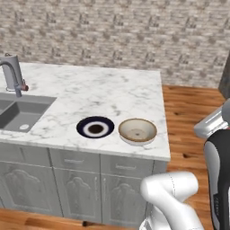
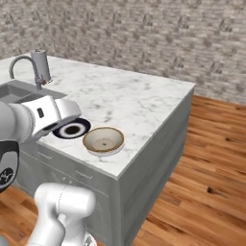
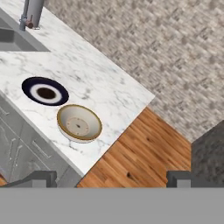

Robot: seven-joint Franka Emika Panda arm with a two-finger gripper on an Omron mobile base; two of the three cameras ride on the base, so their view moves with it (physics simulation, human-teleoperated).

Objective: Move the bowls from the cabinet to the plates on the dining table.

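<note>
An olive-tan bowl (image 1: 137, 131) (image 2: 103, 140) (image 3: 79, 124) with a cream inside sits upright near the front right corner of the marble dining table (image 1: 112, 90). A pale edge shows under it; I cannot tell whether that is a plate. Just left of it lies a black plate (image 1: 95, 127) (image 2: 72, 129) (image 3: 45, 91) with a white ring, and nothing on it. In the hand view my gripper (image 3: 111, 178) is open, its fingertips (image 3: 43, 178) wide apart and nothing between them. It hovers high, off the table's right front corner. The cabinet is in view.
A sink (image 1: 18, 112) with a grey tap (image 1: 13, 74) is set into the table's left end. Carved grey cupboard fronts (image 1: 76, 188) line its base. Wooden floor (image 1: 188, 117) lies to the right, a brick wall (image 1: 126, 36) behind. A dark grey block (image 3: 210, 148) stands at the right.
</note>
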